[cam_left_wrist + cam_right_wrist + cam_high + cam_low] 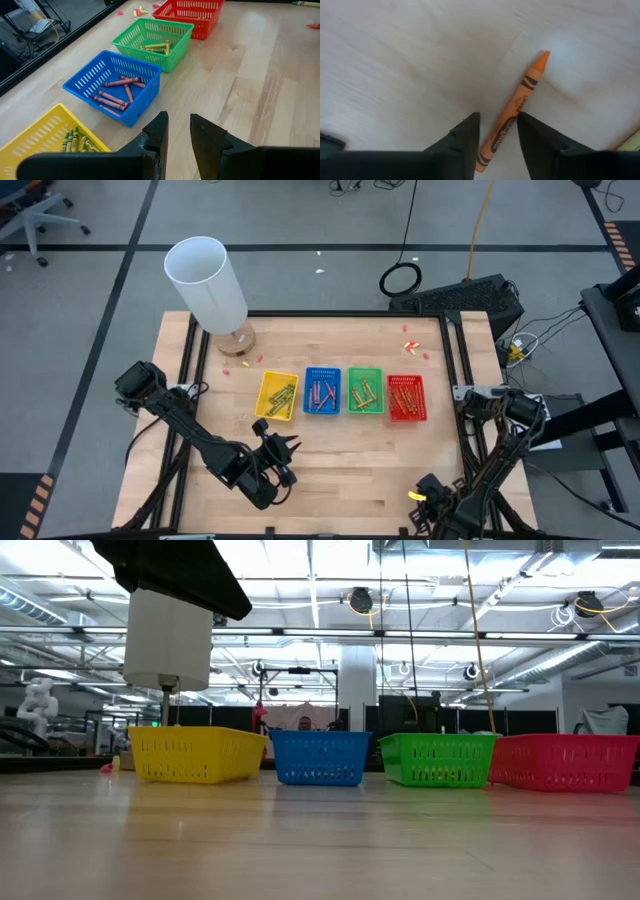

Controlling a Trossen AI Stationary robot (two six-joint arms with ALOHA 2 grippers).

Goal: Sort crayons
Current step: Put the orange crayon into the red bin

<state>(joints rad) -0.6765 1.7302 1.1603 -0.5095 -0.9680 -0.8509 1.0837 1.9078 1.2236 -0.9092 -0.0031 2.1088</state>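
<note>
An orange crayon lies flat on the wooden table, seen best in the right wrist view. My right gripper points down at the table's near right, open, its fingers on either side of the crayon's blunt end. My left gripper hovers near the yellow tray, open a little, with nothing between its fingers. Yellow, blue, green and red trays stand in a row, each with several crayons lying in it. My right gripper straddles the orange crayon's wrapped part near its blunt end, coming from above, fingers across it. One finger stands right at the crayon's side; whether it touches, I cannot tell. The other finger shows a gap. The crayon lies flat on the table.
A tall white cylinder on a round foot stands at the far left corner. Small pink and yellow scraps lie beyond the red tray, more by the cylinder's foot. Bare wood stretches in front of the trays.
</note>
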